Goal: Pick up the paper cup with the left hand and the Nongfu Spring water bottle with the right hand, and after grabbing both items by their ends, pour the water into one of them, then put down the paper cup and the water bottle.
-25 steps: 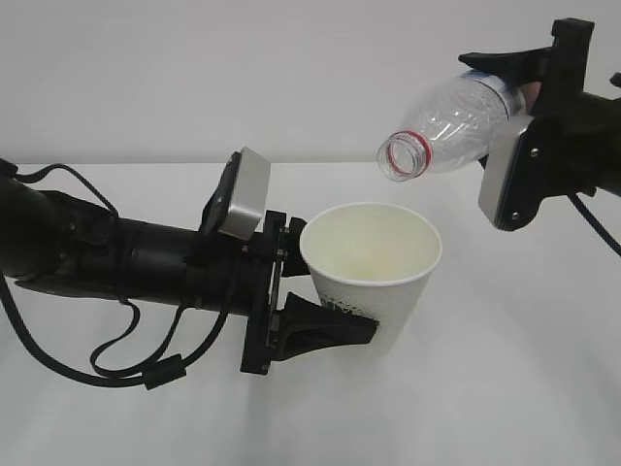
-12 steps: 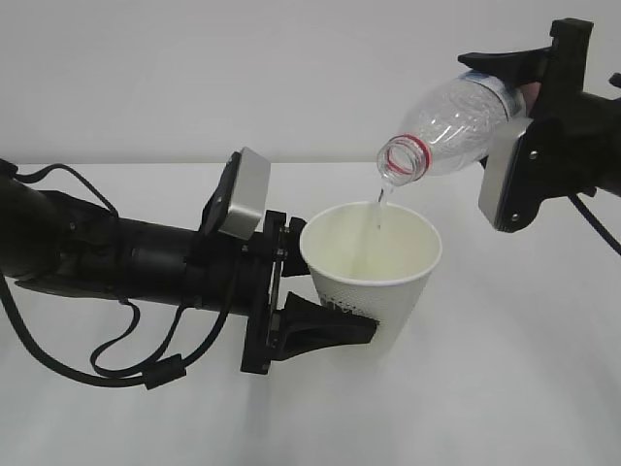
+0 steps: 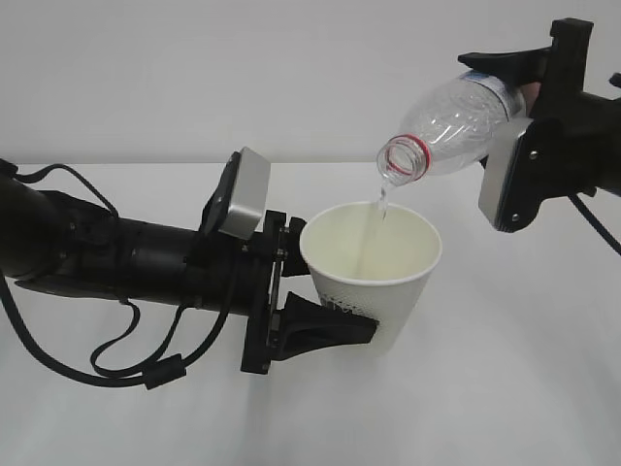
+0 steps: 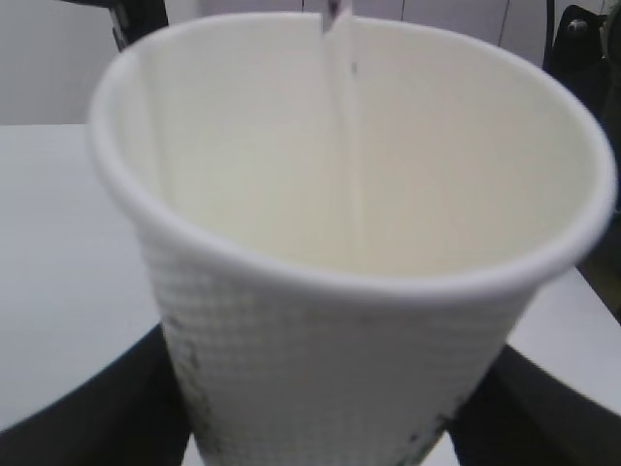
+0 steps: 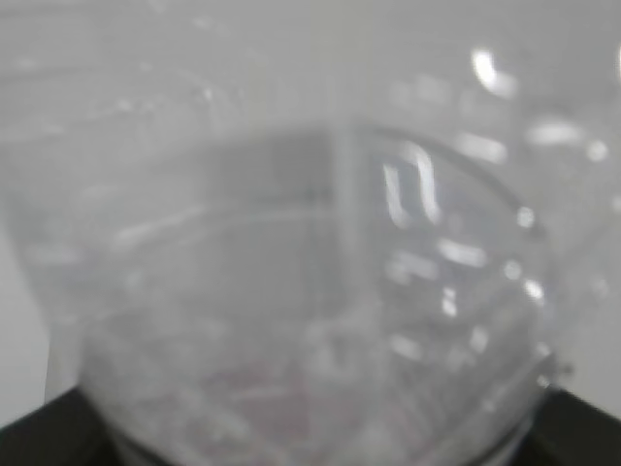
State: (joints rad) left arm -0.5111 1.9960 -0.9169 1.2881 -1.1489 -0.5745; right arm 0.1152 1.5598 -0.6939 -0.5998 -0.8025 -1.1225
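paper cup (image 3: 374, 277) base hidden by left tool (image 3: 325, 325), water bottle (image 3: 451, 121) rear partly hidden by right tool

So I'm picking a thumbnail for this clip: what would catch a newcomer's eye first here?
The thin stream of water falling from the tilted water bottle at upper right into the open paper cup at centre. Next, the two black arms: the left tool grips the cup low on its side, and the right tool holds the bottle's far end above the white table.
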